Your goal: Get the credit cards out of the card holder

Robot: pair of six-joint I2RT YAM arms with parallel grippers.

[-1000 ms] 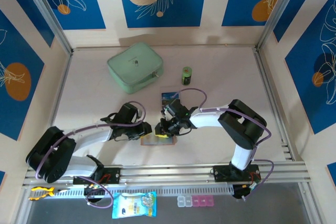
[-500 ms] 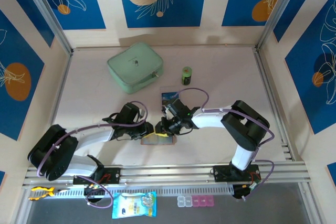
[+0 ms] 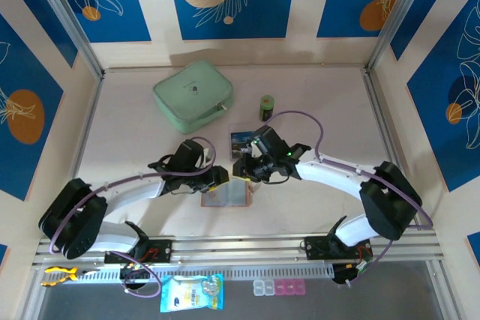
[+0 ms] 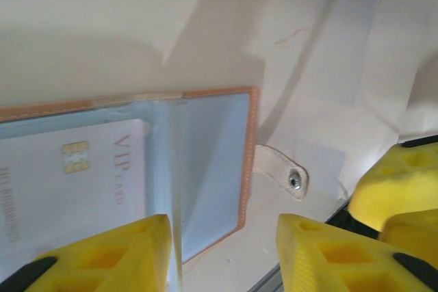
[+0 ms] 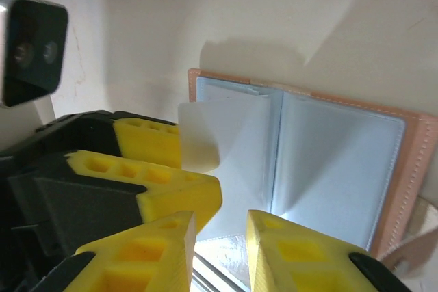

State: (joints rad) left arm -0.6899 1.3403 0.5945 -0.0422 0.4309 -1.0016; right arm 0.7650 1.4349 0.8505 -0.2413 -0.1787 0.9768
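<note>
While the card holder point(image 3: 225, 195) is laid open on the table point(image 3: 135, 140), a white credit card point(image 4: 75, 169) is seen in the half away from its tab point(image 4: 280, 171). The left gripper point(image 4: 220, 237) is spread wide above the holder's card half, with nothing held. The right gripper point(image 5: 220, 227) is poised well above the holder's opposite half, jaws parted slightly and empty.

Arms reaching inward, left end effector point(image 3: 218, 177) parted, right end effector point(image 3: 242, 171) parted
</note>
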